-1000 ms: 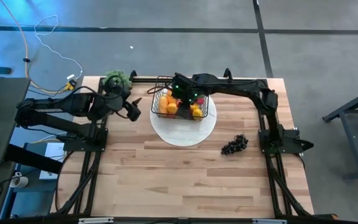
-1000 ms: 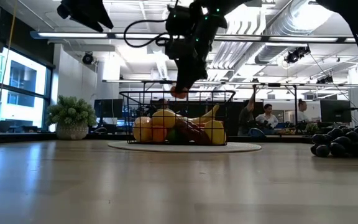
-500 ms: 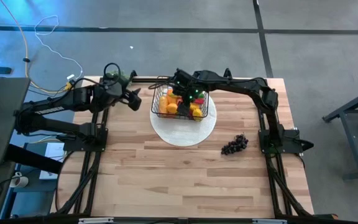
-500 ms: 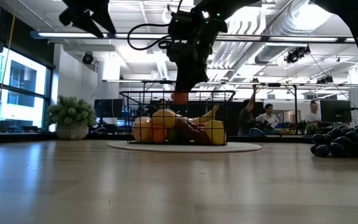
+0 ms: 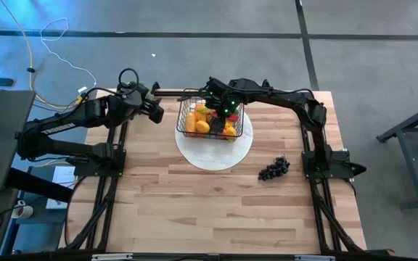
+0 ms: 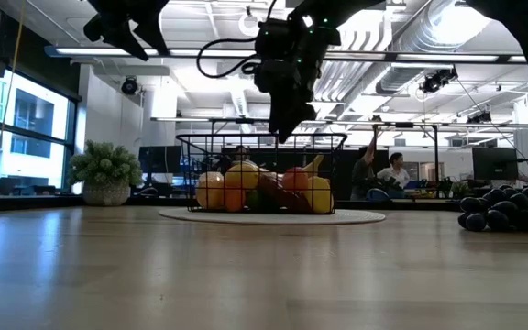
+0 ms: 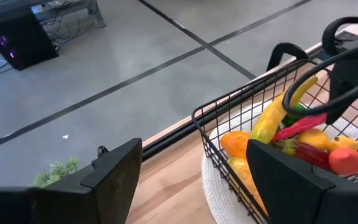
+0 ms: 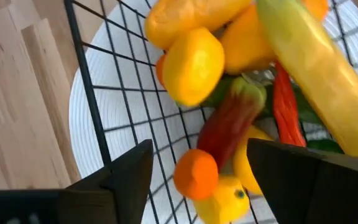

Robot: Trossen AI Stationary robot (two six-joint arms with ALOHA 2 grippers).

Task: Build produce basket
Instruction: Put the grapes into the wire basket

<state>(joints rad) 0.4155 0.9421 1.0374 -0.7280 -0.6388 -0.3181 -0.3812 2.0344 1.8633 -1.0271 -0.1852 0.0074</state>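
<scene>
- The black wire basket (image 5: 210,119) sits on a round white plate (image 5: 216,152) toward the far middle of the wooden table (image 5: 216,210); from the low view its grid sides (image 6: 262,174) are see-through and the fruit shows behind them.
- The produce is piled inside it: a yellow banana (image 7: 281,109) leaning up against the rim, a red chilli (image 8: 232,121) lying across the heap, lemons (image 8: 194,65) and a small orange round piece (image 8: 194,174) near the bottom.
- From table height I also make out a yellow-orange fruit (image 6: 243,176) at the front and a reddish one (image 6: 294,178) beside it, all below the rim.
- The right gripper (image 5: 220,110) hangs directly over the basket, just above the rim in the low view (image 6: 287,128). Its two dark fingers (image 8: 126,177) are spread wide and empty, with the fruit showing between them.
- The left gripper (image 5: 153,110) is held up in the air off the basket's left side, near the table's far left corner. Its fingers (image 7: 114,174) are also parted, nothing between them.
- A bunch of dark grapes (image 5: 273,169) lies on the bare table, well apart from the basket, toward the right arm's base.
- A small green potted plant (image 6: 105,170) stands at the far left edge of the table.
- People sit at desks in the room beyond (image 6: 394,171).
</scene>
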